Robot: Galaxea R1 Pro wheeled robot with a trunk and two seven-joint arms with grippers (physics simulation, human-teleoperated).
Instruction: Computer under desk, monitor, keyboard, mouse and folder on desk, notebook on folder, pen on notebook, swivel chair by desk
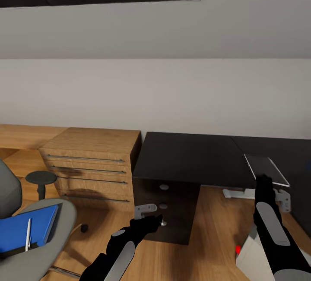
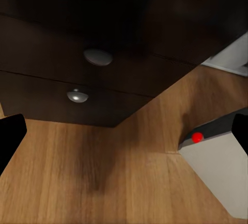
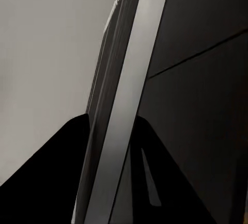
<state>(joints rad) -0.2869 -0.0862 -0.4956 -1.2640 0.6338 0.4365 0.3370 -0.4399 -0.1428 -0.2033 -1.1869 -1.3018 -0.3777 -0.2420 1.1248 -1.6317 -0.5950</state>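
Right gripper (image 1: 264, 176): pinches the keyboard (image 1: 266, 168) edge-on, just over the desk (image 1: 190, 156).
Left gripper (image 1: 156, 220): jaws spread, nothing between them.
Done: computer (image 1: 255, 257) sits low by the desk.
Left: blue folder (image 1: 23, 228) and pen (image 1: 28, 233) wait on the swivel chair (image 1: 47, 246).

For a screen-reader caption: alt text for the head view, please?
The right gripper holds a flat keyboard above the black desk. At left, a grey swivel chair carries a blue folder and white pen.
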